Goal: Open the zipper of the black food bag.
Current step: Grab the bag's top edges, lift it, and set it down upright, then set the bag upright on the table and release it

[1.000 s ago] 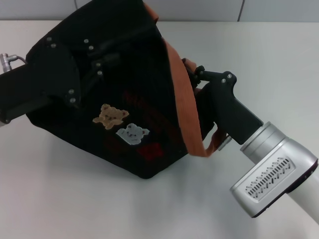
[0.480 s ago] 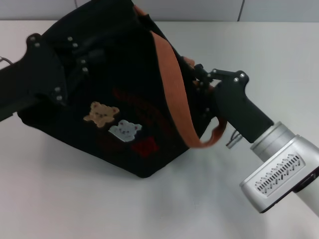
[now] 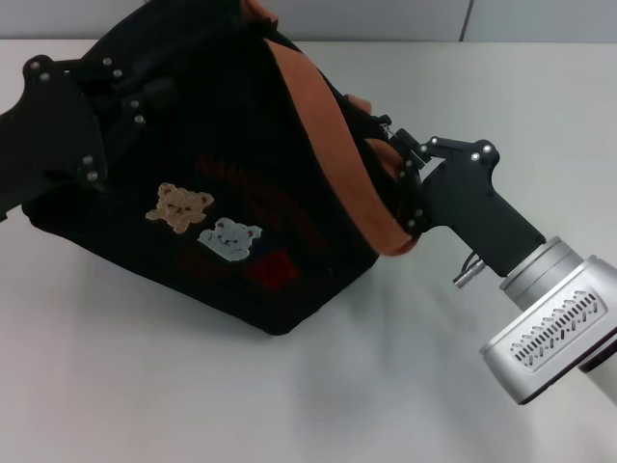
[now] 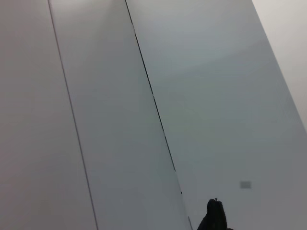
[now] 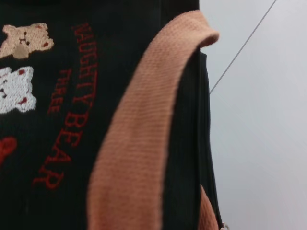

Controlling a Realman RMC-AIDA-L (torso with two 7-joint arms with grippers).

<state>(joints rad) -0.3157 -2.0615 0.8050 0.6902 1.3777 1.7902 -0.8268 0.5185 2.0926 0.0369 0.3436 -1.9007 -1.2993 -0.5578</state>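
The black food bag [image 3: 241, 145] lies tilted on the white table, with its tan and white bear patches [image 3: 202, 222] facing me and an orange-brown strap [image 3: 328, 145] draped over its right end. My left gripper [image 3: 120, 92] presses against the bag's upper left side, black on black. My right gripper [image 3: 397, 176] is at the bag's right end, right behind the strap. In the head view the strap and both grippers hide the zipper. Up close, the right wrist view shows the strap [image 5: 144, 143] and the bag's red lettering [image 5: 72, 110].
The white table [image 3: 193, 395] runs in front of the bag and to its right. A pale wall with panel seams [image 4: 153, 96] fills the left wrist view, with a dark tip [image 4: 215, 218] at its lower edge.
The bag and my left gripper have shifted to the left and slightly up. My right gripper has drawn to the right and a little lower, and the strap now lies flatter over the bag's end.
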